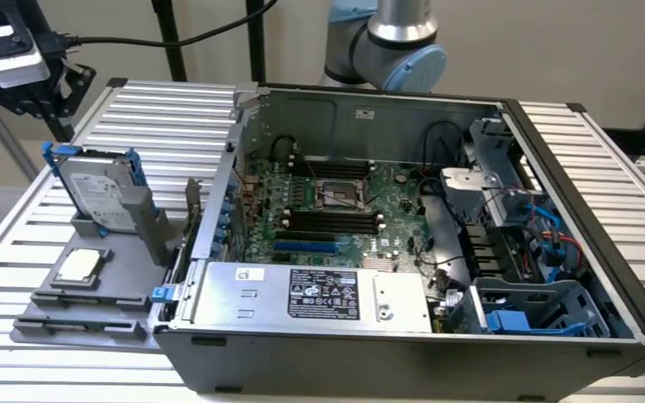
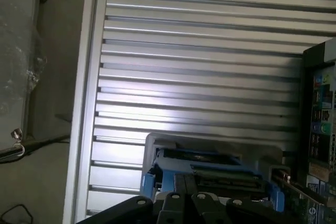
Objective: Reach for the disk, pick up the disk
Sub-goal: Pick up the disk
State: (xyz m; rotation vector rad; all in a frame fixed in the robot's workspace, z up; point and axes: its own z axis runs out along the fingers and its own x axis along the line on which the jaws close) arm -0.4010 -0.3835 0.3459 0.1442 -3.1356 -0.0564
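The disk [image 1: 98,189] is a silver-grey hard drive with a white label in a bright blue carrier. It stands upright on its edge in a grey holder [image 1: 144,220] at the exterior view's left, beside the open computer case. My gripper [image 1: 29,88] hangs in the air above and to the left of the disk, close to it. In the wrist view the disk [image 2: 210,167] appears edge-on from above in its grey holder, just past the black linkage of my gripper [image 2: 184,207]. Nothing is held.
The open computer case [image 1: 412,353] takes up the middle and right of the slatted aluminium table [image 1: 154,109]. A grey labelled power supply box [image 1: 312,294] lies at its front. A small silver chip [image 1: 81,264] rests on a grey tray in front of the disk.
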